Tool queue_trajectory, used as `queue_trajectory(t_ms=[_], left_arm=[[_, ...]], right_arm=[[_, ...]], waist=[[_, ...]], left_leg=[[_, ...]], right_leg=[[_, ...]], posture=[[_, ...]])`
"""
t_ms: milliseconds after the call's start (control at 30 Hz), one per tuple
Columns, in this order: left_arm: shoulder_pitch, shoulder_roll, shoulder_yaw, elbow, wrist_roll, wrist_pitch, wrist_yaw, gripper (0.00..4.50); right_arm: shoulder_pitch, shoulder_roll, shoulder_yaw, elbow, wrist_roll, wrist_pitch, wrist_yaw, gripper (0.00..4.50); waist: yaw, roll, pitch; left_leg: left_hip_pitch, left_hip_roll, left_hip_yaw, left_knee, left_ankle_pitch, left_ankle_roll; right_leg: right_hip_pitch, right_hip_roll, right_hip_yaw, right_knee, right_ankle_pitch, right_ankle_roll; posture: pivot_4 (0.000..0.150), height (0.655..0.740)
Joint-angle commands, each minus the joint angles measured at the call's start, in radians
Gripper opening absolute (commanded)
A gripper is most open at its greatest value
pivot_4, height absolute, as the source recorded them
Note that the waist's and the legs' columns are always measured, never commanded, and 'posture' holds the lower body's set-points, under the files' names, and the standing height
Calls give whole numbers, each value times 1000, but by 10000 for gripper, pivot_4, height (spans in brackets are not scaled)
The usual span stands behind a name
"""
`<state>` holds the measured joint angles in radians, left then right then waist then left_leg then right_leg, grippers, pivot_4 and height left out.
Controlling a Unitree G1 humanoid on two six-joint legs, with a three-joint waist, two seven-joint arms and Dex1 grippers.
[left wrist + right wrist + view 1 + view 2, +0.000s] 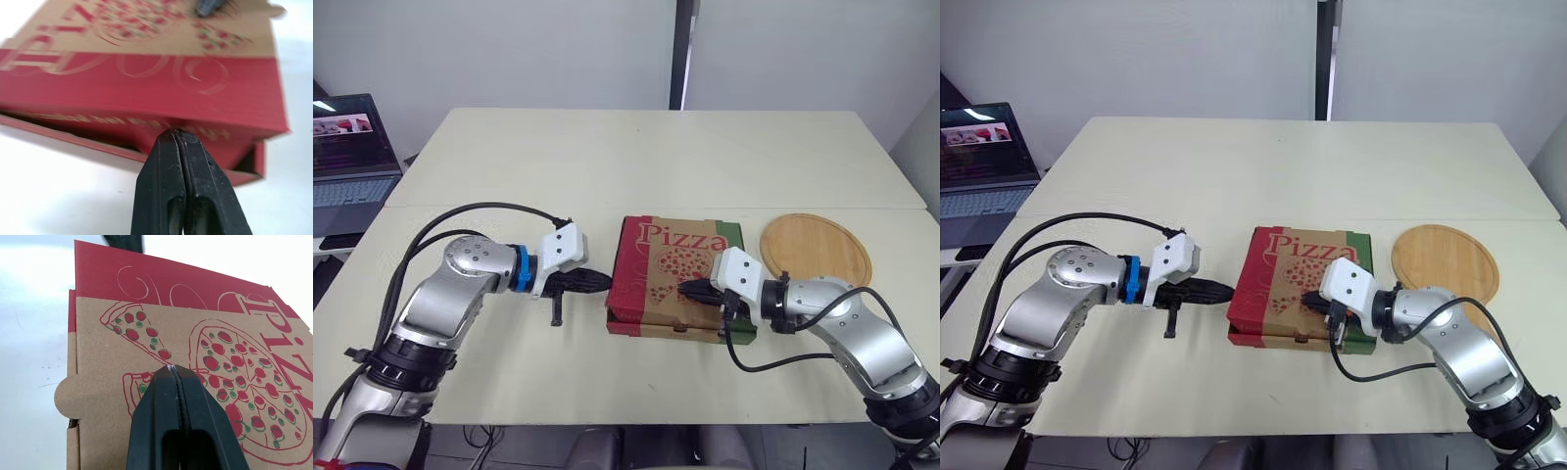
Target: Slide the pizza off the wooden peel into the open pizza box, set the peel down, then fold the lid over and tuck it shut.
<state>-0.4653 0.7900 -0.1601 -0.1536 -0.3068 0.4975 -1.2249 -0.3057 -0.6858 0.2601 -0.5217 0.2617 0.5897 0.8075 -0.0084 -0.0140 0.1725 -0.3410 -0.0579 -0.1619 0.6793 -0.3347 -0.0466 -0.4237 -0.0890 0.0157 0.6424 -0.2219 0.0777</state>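
Both my pincers are closed, fingers pressed together on nothing. The left gripper (597, 282) noses against the left side of the red-and-brown cardboard pizza box (671, 264), and the right gripper (690, 290) presses on its lid. The box lies flat near the front edge of the pale table (656, 157), its lettering running left to right. A dark gap shows under the left flap, and the inside is hidden. The round wooden peel (818, 247) lies flat just right of the box.
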Motion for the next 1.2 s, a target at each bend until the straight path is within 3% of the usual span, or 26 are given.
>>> queue_trajectory(t_ms=[33,433,967,1200], left_arm=[[4,-14,17,-31,-17,-4,20,0],[6,-45,-13,-56,-8,-11,42,0],[23,8,-72,-80,76,-95,-20,0],[-11,-67,-37,-92,41,-59,41,0]], right_arm=[[-12,3,9,1,-4,-13,17,565],[-21,0,5,16,-9,-21,39,565],[-35,0,4,31,-14,-25,56,565],[-34,2,6,30,-14,-25,58,565]], waist=[[0,0,0],[6,0,0],[6,0,0],[9,0,0]], left_leg=[[0,0,0,0,0,0],[0,0,0,0,0,0],[0,0,0,0,0,0],[0,0,0,0,0,0]], right_leg=[[0,0,0,0,0,0],[0,0,0,0,0,0],[0,0,0,-1,0,0],[1,0,0,-1,0,0]], posture=[[1500,7400],[1500,7400],[1500,7400],[1500,7400]])
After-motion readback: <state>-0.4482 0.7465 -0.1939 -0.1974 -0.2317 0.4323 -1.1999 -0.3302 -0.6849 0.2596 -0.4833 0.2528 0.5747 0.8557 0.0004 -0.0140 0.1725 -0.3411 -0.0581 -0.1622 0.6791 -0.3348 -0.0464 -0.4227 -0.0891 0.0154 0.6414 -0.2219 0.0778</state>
